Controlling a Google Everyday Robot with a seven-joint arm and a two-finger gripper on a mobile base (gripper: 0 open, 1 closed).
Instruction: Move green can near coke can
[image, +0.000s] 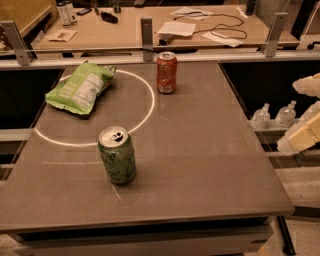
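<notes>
The green can (117, 155) stands upright on the grey table (210, 165), front left of centre, with its silver top and pull tab showing. The coke can (166, 73) stands upright near the table's far edge, well apart from the green can. My gripper (306, 122) shows as pale cream parts at the right edge of the camera view, off the table's right side and far from both cans. It holds nothing that I can see.
A flat green chip bag (80, 89) lies at the far left of the table, over a white circle line (145, 112). Two small bottles (274, 116) stand beyond the right edge. A cluttered desk (150, 25) with metal posts lies behind.
</notes>
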